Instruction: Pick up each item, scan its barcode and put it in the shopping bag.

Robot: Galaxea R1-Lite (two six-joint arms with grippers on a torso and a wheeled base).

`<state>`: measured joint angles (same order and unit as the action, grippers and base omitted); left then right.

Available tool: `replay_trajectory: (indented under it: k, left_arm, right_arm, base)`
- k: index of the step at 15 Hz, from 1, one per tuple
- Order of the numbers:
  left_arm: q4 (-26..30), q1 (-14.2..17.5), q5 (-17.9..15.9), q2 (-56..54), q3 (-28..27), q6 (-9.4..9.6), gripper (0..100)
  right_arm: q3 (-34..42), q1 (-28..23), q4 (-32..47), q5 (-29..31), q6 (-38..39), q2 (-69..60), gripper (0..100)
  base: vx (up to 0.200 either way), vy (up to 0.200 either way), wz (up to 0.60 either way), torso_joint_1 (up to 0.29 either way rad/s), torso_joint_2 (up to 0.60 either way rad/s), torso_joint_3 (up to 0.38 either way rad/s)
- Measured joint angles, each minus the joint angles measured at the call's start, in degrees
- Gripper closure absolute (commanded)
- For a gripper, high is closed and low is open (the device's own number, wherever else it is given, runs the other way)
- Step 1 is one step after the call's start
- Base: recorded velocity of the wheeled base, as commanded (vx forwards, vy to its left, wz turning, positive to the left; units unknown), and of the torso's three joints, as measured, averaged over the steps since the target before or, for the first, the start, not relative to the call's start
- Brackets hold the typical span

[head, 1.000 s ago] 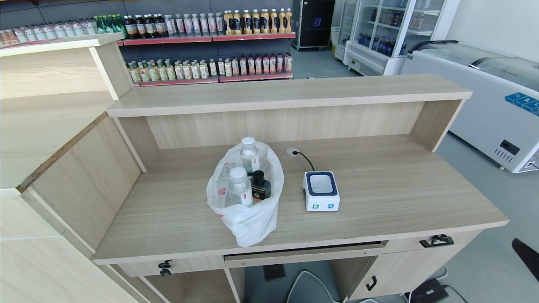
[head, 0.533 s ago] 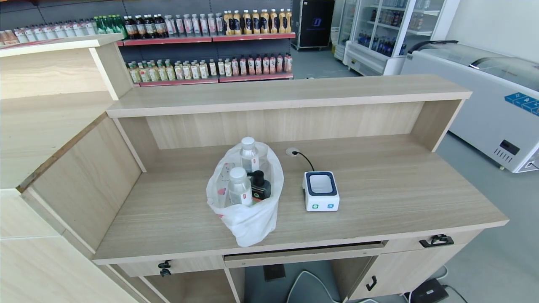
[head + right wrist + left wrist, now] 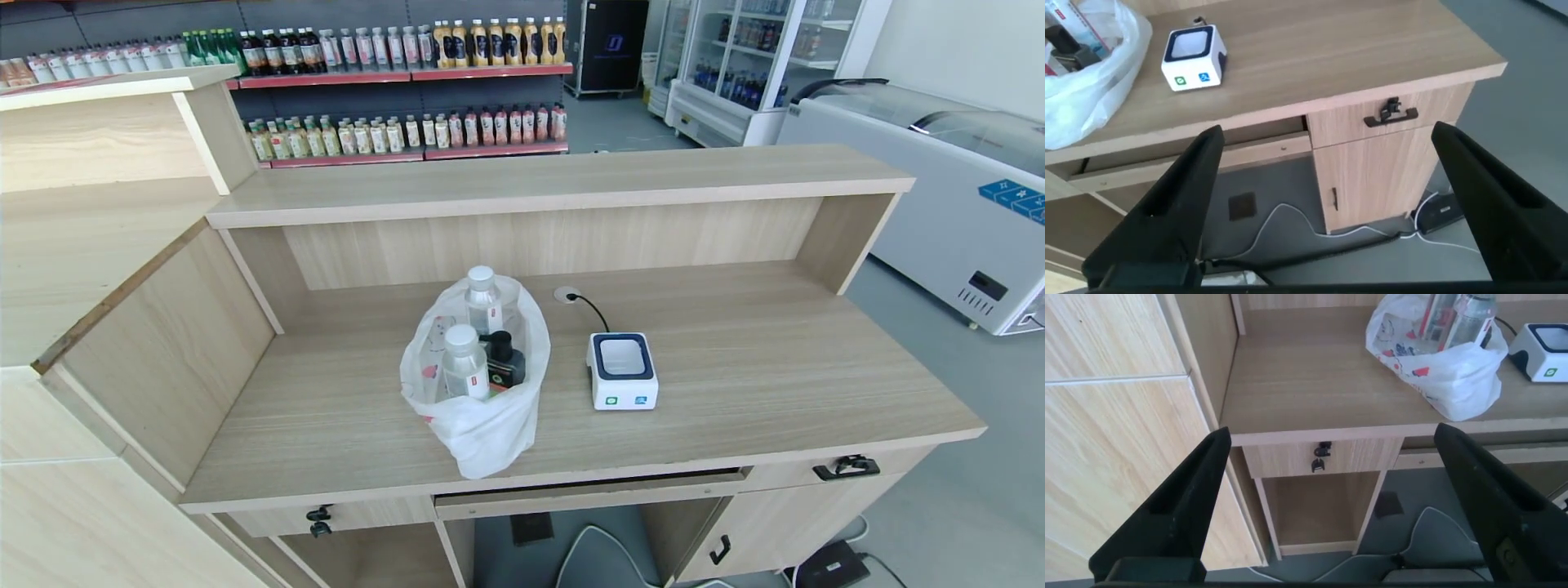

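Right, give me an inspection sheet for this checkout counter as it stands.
Surface: wooden counter, carrying the bag and scanner.
Job's things: white shopping bag stands left of the scanner; inside are a near clear bottle, a far clear bottle and a dark bottle. No item lies outside the bag.
Clutter: nothing seen.
Hands: left hand open, empty; right hand open, empty; both in front of the counter.
Cables: black scanner cable runs to a hole in the counter; white cable on the floor.
Surroundings: drink shelves, fridges, chest freezer.
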<state>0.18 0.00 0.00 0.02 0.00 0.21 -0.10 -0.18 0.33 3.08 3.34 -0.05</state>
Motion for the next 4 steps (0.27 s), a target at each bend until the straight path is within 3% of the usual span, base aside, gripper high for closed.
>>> replay_trajectory:
  k: [4]
  left_arm:
    - [0.00,0.00,0.00,0.00,0.00,-0.02,0]
  right_arm:
    - [0.00,0.00,0.05,0.00,-0.17,-0.06,0]
  base:
    - [0.000,0.000,0.00,0.000,0.00,0.000]
